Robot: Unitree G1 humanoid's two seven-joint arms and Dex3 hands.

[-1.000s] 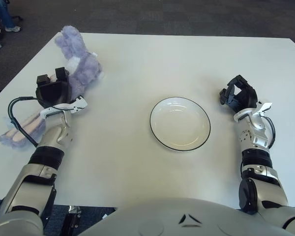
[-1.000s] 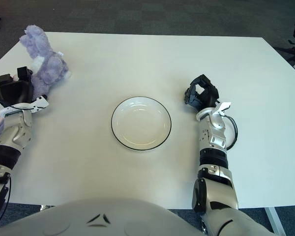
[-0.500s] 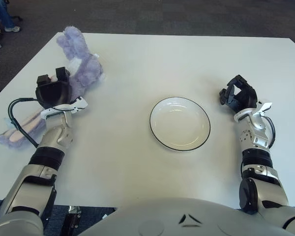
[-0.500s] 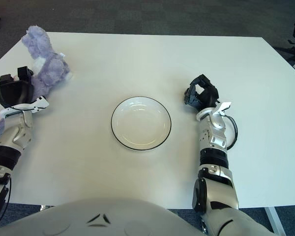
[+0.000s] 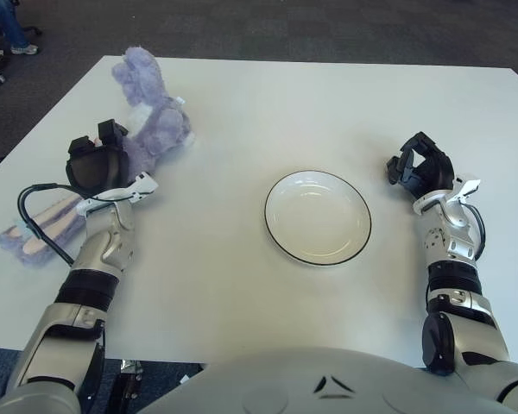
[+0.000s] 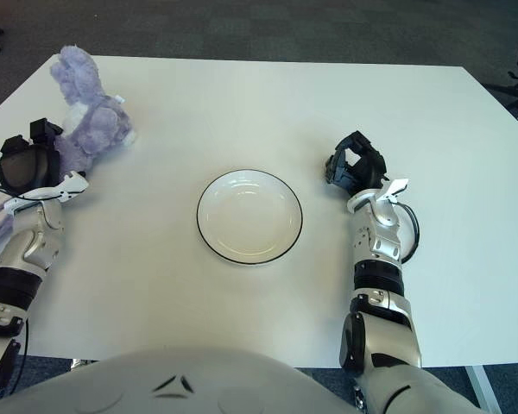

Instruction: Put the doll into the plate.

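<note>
Gripping one doll (image 5: pixel 151 116), seemingly, left hand (image 5: pixel 95 161); one plate (image 5: pixel 318 216).

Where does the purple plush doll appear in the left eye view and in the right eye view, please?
Left eye view: the doll lies upper left, just beyond the left hand.
Right eye view: the doll sits nearer the left edge.
Shared landmark: the plate, mid-table to the doll's right.

Two head-mounted eyes, looking forward and down, slightly offset, sharing the whole table (image 5: pixel 242 103)
</note>
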